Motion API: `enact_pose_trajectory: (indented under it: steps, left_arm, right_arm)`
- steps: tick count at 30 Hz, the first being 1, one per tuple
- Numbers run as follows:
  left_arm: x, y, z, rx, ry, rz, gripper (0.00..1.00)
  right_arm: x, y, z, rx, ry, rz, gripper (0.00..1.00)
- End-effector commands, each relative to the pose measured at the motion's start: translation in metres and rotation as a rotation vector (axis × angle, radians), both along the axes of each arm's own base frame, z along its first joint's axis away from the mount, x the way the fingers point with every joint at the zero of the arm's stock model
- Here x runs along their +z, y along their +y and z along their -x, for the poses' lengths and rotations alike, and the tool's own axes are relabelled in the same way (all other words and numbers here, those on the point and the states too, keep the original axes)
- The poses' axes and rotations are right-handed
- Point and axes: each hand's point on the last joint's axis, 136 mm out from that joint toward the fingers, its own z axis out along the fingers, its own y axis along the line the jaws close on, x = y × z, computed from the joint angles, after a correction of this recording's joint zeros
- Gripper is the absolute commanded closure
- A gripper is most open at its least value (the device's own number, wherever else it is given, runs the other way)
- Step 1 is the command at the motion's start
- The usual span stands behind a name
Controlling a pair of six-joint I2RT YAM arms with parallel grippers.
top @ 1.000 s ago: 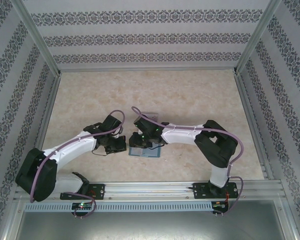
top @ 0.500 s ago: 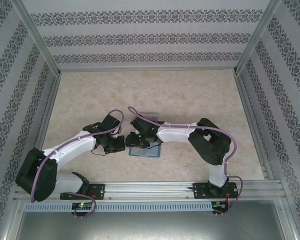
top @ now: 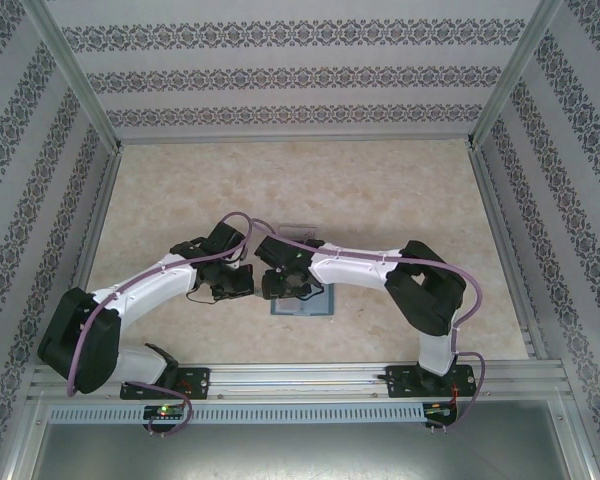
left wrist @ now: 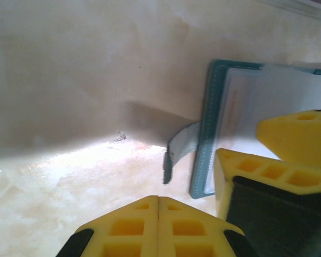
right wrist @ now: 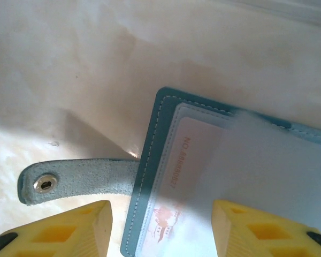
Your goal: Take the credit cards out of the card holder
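Note:
The teal-blue card holder [right wrist: 147, 160] lies open on the table, its lighter inside facing up. A pale credit card [right wrist: 190, 171] with orange print sits in its left pocket, partly under a blurred grey-blue flap [right wrist: 278, 171]. The closing tab [right wrist: 75, 182] with a metal snap sticks out to the left. My right gripper [right wrist: 160, 230] hovers open over the holder's left edge, one finger on each side of it, gripping nothing. My left gripper [left wrist: 158, 202] is shut and empty just left of the tab [left wrist: 179, 147]. From above, both grippers [top: 248, 288] [top: 270, 285] meet at the holder's left edge.
A pale grey flat square [top: 300, 232] lies on the table just behind the two grippers. The beige table [top: 380, 190] is bounded by patterned walls and metal rails [top: 495, 240] on three sides.
My right gripper has moved a little to the right, as has the card holder, and its jaws have spread wider. The left arm has shifted a little towards it, still shut.

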Motion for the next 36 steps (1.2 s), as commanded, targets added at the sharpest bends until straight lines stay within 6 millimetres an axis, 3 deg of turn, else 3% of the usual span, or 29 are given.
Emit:
enact_pose_trajectory:
  steps: [1, 10, 19, 24, 30, 36]
  left_arm:
    - [0.002, 0.002, -0.003, -0.013, 0.001, -0.017, 0.99]
    - [0.001, -0.003, -0.007, -0.019, 0.005, -0.003, 0.99]
    - [0.002, -0.006, -0.010, -0.013, -0.002, 0.013, 0.99]
    - [0.001, -0.009, -0.016, -0.018, -0.011, 0.011, 0.97]
    - [-0.003, -0.013, -0.025, -0.019, -0.014, 0.011, 0.86]
    - [-0.010, -0.018, -0.026, -0.022, -0.002, 0.034, 0.81]
  right_arm:
    - [0.002, -0.027, 0.001, 0.051, -0.058, 0.209, 0.45]
    - [0.008, -0.048, 0.004, 0.082, -0.109, 0.377, 0.41]
    - [0.005, 0.001, 0.010, 0.066, -0.047, 0.077, 0.71]
    - [-0.003, 0.014, 0.013, 0.051, -0.010, -0.003, 0.72]
    - [-0.008, 0.010, 0.014, 0.034, 0.000, -0.001, 0.72]
    - [-0.014, 0.006, 0.015, 0.020, 0.019, -0.005, 0.72]
